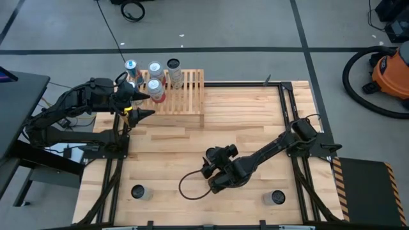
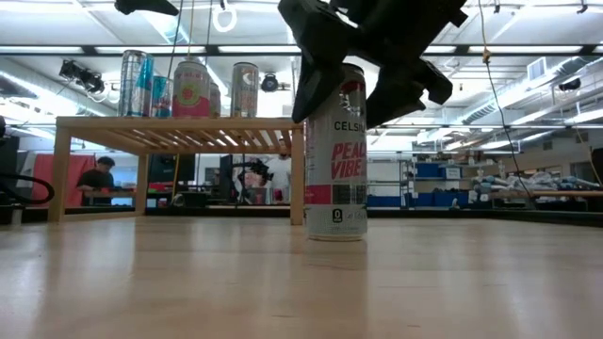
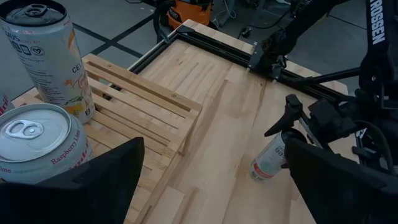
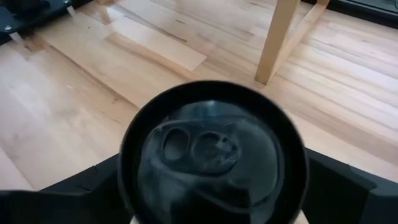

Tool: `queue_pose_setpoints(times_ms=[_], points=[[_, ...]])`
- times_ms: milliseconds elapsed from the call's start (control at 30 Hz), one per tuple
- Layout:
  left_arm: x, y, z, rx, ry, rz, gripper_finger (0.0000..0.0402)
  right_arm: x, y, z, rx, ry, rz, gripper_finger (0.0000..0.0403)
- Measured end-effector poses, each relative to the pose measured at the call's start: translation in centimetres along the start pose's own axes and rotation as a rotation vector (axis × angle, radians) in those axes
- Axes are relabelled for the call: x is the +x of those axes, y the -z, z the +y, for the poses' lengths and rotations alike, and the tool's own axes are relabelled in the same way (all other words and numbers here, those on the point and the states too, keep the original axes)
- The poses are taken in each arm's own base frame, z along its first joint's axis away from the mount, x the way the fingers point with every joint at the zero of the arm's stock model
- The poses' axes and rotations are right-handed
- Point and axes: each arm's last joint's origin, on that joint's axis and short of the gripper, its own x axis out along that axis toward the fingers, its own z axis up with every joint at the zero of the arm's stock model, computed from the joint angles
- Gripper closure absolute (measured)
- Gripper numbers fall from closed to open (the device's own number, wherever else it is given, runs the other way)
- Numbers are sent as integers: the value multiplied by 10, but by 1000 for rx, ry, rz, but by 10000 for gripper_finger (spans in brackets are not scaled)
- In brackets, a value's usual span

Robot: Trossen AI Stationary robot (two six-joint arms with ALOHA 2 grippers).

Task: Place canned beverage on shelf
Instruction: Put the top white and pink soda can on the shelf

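Nearby, five cans (image 1: 155,83) crowd the shelf (image 1: 185,96) beside the left pincer (image 1: 142,104).

Overhead inspection: two arms at wooden table.
Shelf (image 1: 177,93) at far edge carries five upright cans (image 1: 155,89). Left gripper (image 1: 142,104) beside shelf, jaws apart. Right gripper (image 1: 212,167) mid-table. Two cans (image 1: 138,191) stand near front edge.

Overhead looks straight down, low looks level across the table (image 1: 255,121) — both wrist views share the shelf (image 3: 143,106).
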Motion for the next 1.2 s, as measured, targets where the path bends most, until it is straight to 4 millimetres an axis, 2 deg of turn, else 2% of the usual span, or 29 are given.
queue_pose_setpoints(times_ms=[100, 267, 467, 600, 967, 1200], points=[[0, 0, 0, 0, 0, 0, 12, -3, 2, 1, -6, -9, 1, 68], [0, 0, 0, 0, 0, 0, 12, -6, 4, 2, -14, -15, 1, 142], [0, 0, 0, -1, 0, 0, 12, -6, 4, 2, -43, -16, 0, 147], [0, 0, 0, -1, -2, 0, 12, -1, -7, -1, -99, -12, 12, 147], [0, -1, 2, 5, -70, -18, 12, -9, -85, -20, -136, -80, -90, 147], [0, -1, 2, 7, -70, -18, 12, -5, -150, -46, -149, -148, -170, 147]])
